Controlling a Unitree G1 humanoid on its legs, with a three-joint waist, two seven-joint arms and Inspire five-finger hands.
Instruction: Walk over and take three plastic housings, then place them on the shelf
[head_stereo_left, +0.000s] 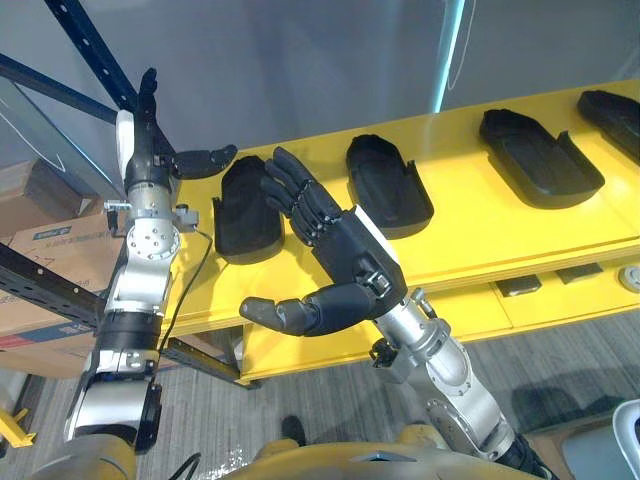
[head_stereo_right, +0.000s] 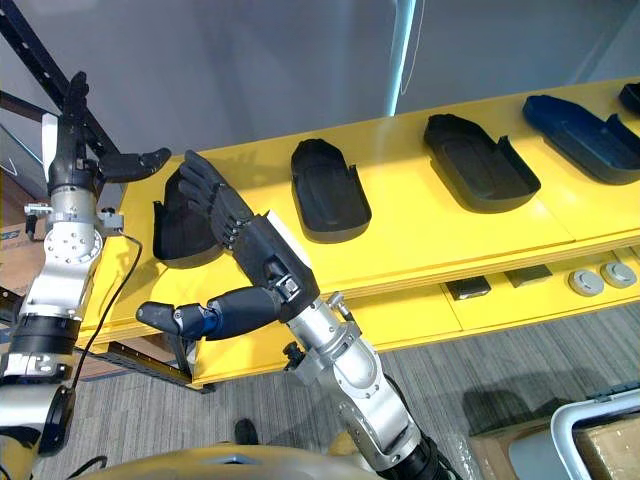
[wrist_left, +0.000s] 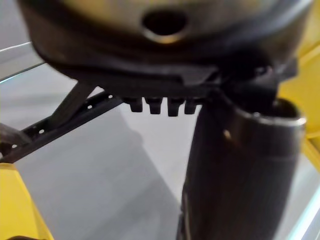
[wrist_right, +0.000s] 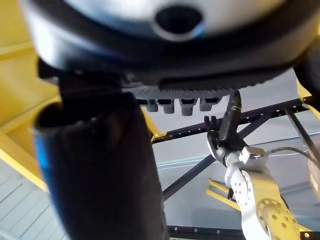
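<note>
Fingers (head_stereo_left: 295, 190) of the right hand (head_stereo_left: 345, 255) are straight and spread, thumb out, holding nothing. The left hand (head_stereo_left: 148, 140), at the far left, is equally splayed and empty. The long yellow table (head_stereo_left: 470, 235) carries a row of black plastic housings (head_stereo_left: 540, 155), the leftmost one just past the right hand.

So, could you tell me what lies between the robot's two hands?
The leftmost housing, on the yellow table, shows between the left hand and right hand in both eye views.
</note>
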